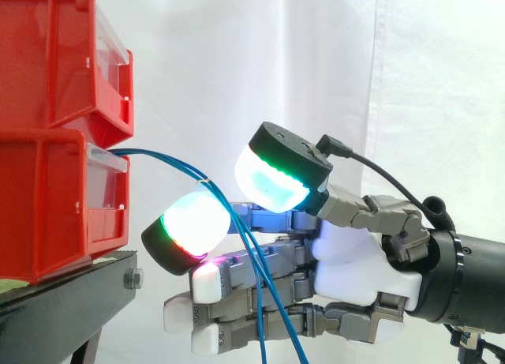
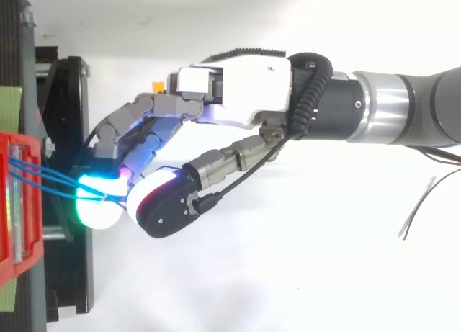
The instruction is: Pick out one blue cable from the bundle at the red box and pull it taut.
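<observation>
Two or three thin blue cables [image 1: 158, 157] come out of the lower red bin [image 1: 55, 214] and arc to the right, bound by a small white tie. They bend sharply at the hand's glowing pads and then hang slack past the fingers to the bottom edge. My hand [image 1: 355, 261] reaches in from the right. Its thumb and one finger curl toward each other, with the cables passing between the two pads. In the top view the blue cables [image 2: 57, 175] run from the bin [image 2: 18, 202] straight into the narrow gap between the pads of the hand [image 2: 238, 94].
An upper red bin [image 1: 47, 56] is stacked above the lower one, and both stand on the black stand [image 1: 71, 301] at the left. A white curtain hangs behind. Loose thin dark wires [image 2: 421, 202] lie on the white surface at the right in the top view.
</observation>
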You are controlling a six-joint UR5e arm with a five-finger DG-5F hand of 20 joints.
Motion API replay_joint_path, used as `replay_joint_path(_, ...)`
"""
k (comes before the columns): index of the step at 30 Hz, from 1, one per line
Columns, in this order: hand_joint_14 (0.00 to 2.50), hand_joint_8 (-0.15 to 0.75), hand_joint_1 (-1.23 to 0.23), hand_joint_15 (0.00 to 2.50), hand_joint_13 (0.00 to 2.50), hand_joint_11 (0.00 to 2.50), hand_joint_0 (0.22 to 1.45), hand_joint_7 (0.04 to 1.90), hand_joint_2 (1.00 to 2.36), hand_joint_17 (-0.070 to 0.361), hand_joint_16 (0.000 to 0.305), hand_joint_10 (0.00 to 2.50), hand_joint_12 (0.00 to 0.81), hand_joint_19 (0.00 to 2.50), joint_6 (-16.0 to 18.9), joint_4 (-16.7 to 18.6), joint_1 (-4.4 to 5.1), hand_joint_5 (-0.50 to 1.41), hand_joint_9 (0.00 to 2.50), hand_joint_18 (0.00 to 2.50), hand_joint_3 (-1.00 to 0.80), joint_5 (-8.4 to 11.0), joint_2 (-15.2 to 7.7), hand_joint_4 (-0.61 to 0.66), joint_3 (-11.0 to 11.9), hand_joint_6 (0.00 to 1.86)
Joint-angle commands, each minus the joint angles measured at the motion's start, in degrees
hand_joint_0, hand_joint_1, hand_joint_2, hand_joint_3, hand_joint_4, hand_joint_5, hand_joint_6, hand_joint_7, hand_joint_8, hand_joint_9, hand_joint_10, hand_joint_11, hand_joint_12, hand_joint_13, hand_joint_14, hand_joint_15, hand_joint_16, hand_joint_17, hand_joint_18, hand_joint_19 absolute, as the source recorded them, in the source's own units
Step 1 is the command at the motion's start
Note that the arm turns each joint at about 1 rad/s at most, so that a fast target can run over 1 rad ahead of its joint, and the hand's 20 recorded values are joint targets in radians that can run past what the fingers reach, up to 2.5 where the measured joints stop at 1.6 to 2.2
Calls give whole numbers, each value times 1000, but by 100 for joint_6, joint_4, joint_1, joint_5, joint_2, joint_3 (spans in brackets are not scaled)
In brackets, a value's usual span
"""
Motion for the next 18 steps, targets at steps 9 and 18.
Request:
replay_joint_path(9,17,285,-571,381,736,504,579,677,1021,98,43,20,334,552,0,-12,1,-113,992,505,-221,-2,-1,107,17,890)
replay_joint_path(18,18,296,-612,398,778,561,584,671,1020,99,44,20,340,557,0,-12,1,-105,1055,555,-181,-11,7,76,17,908)
